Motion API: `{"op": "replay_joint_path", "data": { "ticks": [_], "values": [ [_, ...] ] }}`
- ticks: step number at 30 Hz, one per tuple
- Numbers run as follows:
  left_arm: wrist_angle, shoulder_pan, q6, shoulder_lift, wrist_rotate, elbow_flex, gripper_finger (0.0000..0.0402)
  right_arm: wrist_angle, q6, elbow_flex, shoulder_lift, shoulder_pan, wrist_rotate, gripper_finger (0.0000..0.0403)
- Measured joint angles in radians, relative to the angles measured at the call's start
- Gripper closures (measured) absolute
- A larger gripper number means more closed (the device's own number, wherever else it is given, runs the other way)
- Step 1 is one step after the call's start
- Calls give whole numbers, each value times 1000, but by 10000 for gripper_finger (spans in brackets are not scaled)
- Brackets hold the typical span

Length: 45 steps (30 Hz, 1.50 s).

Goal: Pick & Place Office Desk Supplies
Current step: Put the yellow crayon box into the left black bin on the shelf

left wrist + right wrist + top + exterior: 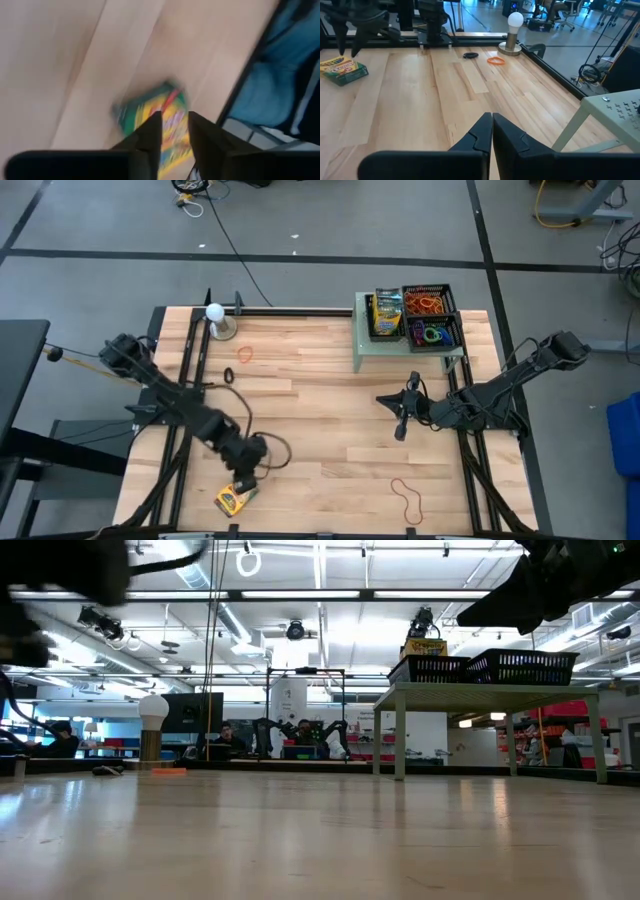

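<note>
A yellow-green crayon box lies flat on the wooden table near its front left corner. It also shows in the left wrist view and the right wrist view. My left gripper hangs just above the box, pointing steeply down. Its fingers stand apart and clear of the box. My right gripper waits shut and bare above the table's right middle. Loose rubber bands lie on the table: orange, black and red.
At the back right a small green stand carries black baskets holding crayon boxes and rubber bands. A white ball on a small stand is at the back left. Bare wood lies between the two arms.
</note>
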Motion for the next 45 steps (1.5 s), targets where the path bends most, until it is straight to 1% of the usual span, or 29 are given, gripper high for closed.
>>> {"op": "replay_joint_path", "data": {
  "ticks": [5, 9, 12, 14, 17, 20, 23, 27, 31, 35, 39, 42, 45],
  "values": [
    [-124, -126, -306, 3, -29, -2, 245, 0, 0, 0, 0, 0, 0, 380],
    [-89, -211, -473, 4, -58, -22, 214, 0, 0, 0, 0, 0, 0, 380],
    [-87, -263, -559, 4, -80, -45, 203, 0, 0, 0, 0, 0, -5, 380],
    [-73, -287, -597, 4, -119, -63, 201, 0, 1, 0, 0, 0, -6, 380],
    [-12, -307, -623, 4, -180, -97, 201, 0, 1, 0, 0, 0, -8, 380],
    [56, -314, -633, 6, -204, -143, 201, 0, 4, 0, 0, 0, -9, 380],
    [129, -314, -635, 15, -208, -174, 214, 0, 4, 0, 0, 0, -9, 380],
    [191, -314, -608, 37, -212, -187, 253, 0, 3, 0, 0, 0, -9, 380],
    [241, -302, -566, 48, -251, -187, 313, 0, 3, 0, 0, 0, -9, 380],
    [311, -269, -510, 50, -335, -187, 385, 0, 3, 0, 0, 0, -9, 380],
    [350, -211, -456, 50, -407, -187, 397, 1, 3, 0, 0, 0, -9, 380],
    [377, -153, -368, 50, -416, -187, 397, 1, 3, 0, 0, 0, -9, 380],
    [404, -78, -245, 50, -417, -187, 398, 1, 2, 0, 0, 0, -9, 380]
  ]
}}
